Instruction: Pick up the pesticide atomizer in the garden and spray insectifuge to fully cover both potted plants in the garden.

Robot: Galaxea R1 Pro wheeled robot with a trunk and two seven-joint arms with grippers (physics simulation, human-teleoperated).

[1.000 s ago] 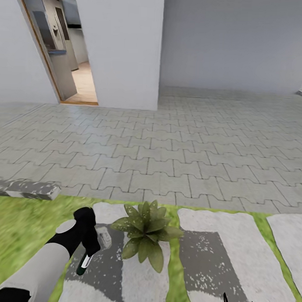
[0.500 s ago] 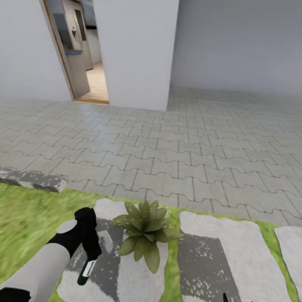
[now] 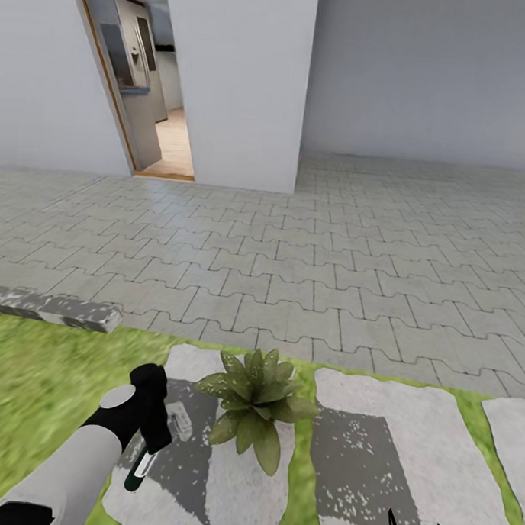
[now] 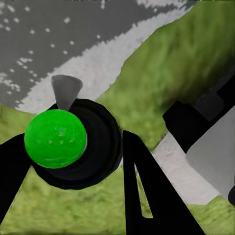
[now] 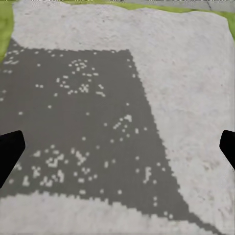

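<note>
Jaws of the left gripper are clamped on the pesticide atomizer, whose round green end is seen from the wrist. From the head, its slim dark green and white body hangs beside the speckled potted plant. Right gripper jaws are spread over a grainy stepping stone.

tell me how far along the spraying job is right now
Done: the pesticide atomizer is picked up, clamped in the left gripper beside one potted plant on a stepping stone. In hand: it hangs next to the plant; no spray is visible, so coverage cannot be judged. Left: this plant perhaps, and the second one. The right gripper has its jaws wide apart, empty.
</note>
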